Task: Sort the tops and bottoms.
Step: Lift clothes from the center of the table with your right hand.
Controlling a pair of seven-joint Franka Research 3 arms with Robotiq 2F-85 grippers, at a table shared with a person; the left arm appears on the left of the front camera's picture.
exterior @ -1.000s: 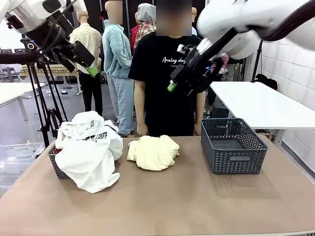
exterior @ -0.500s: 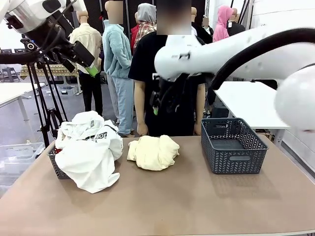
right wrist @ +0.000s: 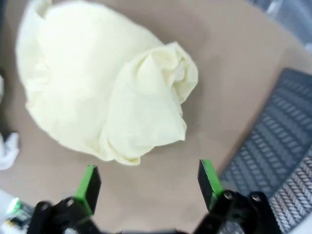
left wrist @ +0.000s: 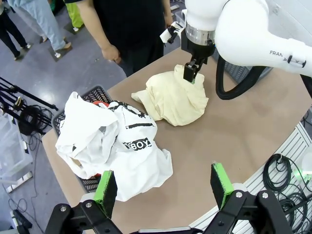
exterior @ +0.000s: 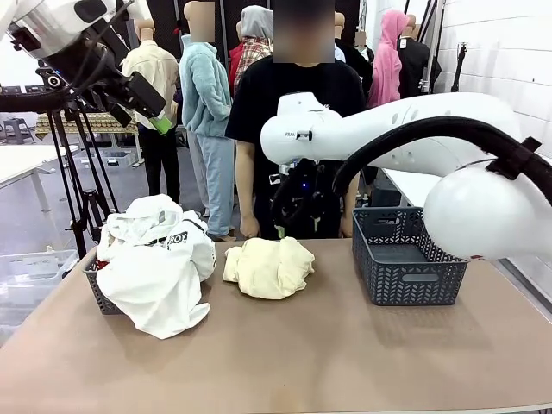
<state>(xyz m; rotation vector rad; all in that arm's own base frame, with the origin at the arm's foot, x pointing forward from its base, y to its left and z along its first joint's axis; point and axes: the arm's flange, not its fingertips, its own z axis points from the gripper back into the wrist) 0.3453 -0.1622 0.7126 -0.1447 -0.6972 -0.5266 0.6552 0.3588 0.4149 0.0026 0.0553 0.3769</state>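
Brown table [exterior: 328, 362]: cream garment [exterior: 269, 267] lies mid-table, white T-shirt [exterior: 155, 267] heaped over left basket [exterior: 97, 291]. Right gripper [left wrist: 191, 74] is poised above the cream garment, jaws wide, empty. Left gripper [left wrist: 163, 187] is raised, jaws apart. Descent and pinch likely required next.

A brown table [exterior: 345, 362] is seen from the robot's side. On its right part a dark grey plastic basket [exterior: 408, 256] with patterned slotted walls is set upright. At the left edge a second dark basket [exterior: 100, 292] is mostly hidden under cloth. At the far side a person in a black T-shirt with white lettering [exterior: 259, 129] is stood facing the table. A black tripod [exterior: 82, 181] is placed on the floor to the left. A white table [exterior: 466, 185] is seen behind on the right.
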